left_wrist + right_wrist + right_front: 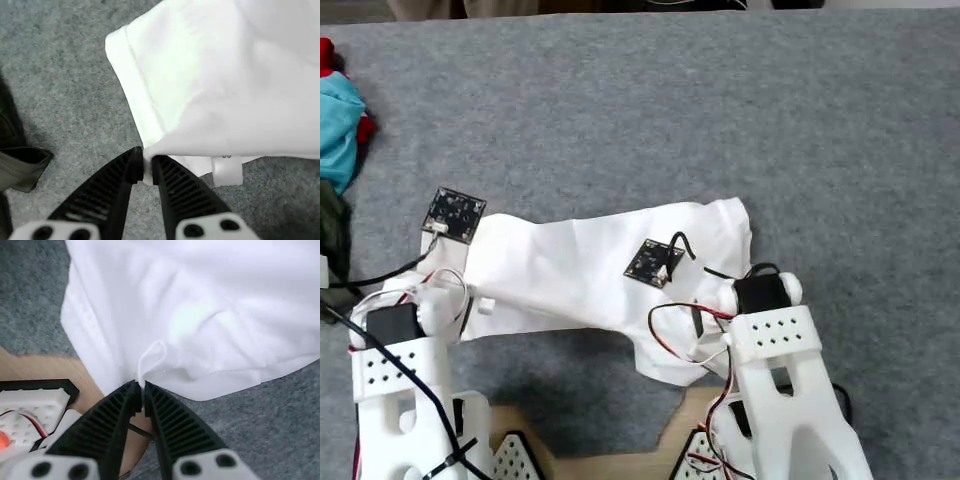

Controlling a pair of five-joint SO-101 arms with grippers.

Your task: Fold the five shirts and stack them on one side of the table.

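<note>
Between the fingers of the left gripper (145,169), an edge of the white shirt (225,85) is pinched | between those of the right gripper (141,392), a fold is pinched.

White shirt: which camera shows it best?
The high view: the white shirt lies spread out between the arms. Left wrist view shows a corner pinched in the left gripper; right wrist view, a fold in the right gripper.

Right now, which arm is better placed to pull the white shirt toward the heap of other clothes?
Left, probably. The left hand is shut on the white shirt at the end nearest the heap of other clothes; the right hand pinches the far end.
</note>
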